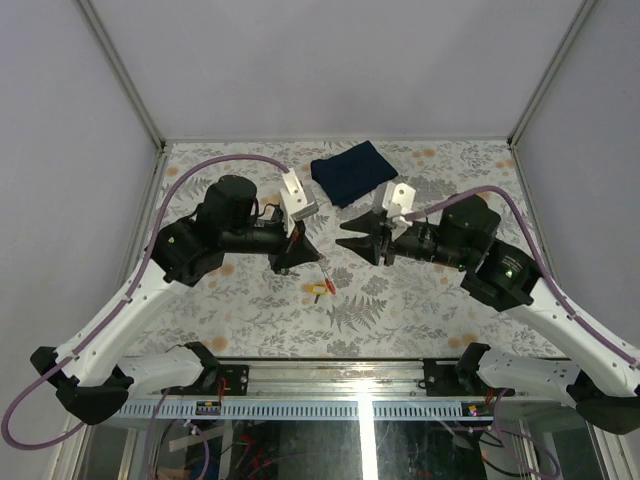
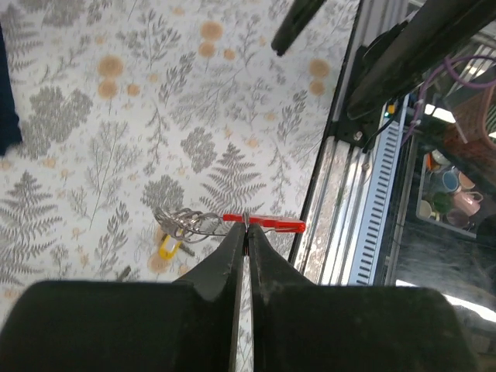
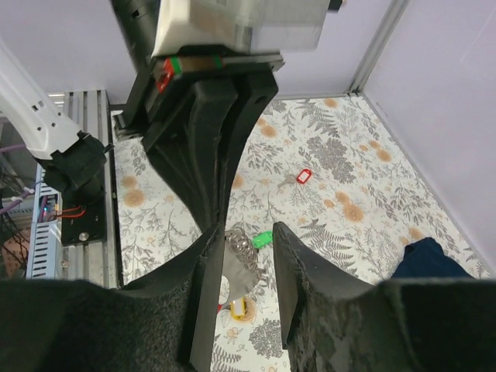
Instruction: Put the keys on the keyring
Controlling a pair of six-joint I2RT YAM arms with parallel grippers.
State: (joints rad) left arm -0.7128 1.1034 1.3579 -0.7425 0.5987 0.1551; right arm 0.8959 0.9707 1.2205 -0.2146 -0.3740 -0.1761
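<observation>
My left gripper (image 2: 246,225) is shut on the keyring (image 2: 186,223), pinching its thin wire next to the red tag (image 2: 267,224). It holds the ring well above the table. In the top view the left gripper (image 1: 316,256) has the red tag (image 1: 326,272) under its tips. A yellow-headed key (image 2: 168,246) shows below the silvery loops; I cannot tell whether it hangs on them or lies on the table. My right gripper (image 3: 246,231) is open, its fingers short of the loops (image 3: 246,242), not touching them. A green-headed key (image 3: 264,238) sits beside the loops.
A folded dark blue cloth (image 1: 353,171) lies at the back middle of the patterned table (image 1: 400,310). Another small red tag with a key (image 3: 303,177) lies on the table beyond the left gripper. The metal rail (image 2: 353,209) runs along the near edge.
</observation>
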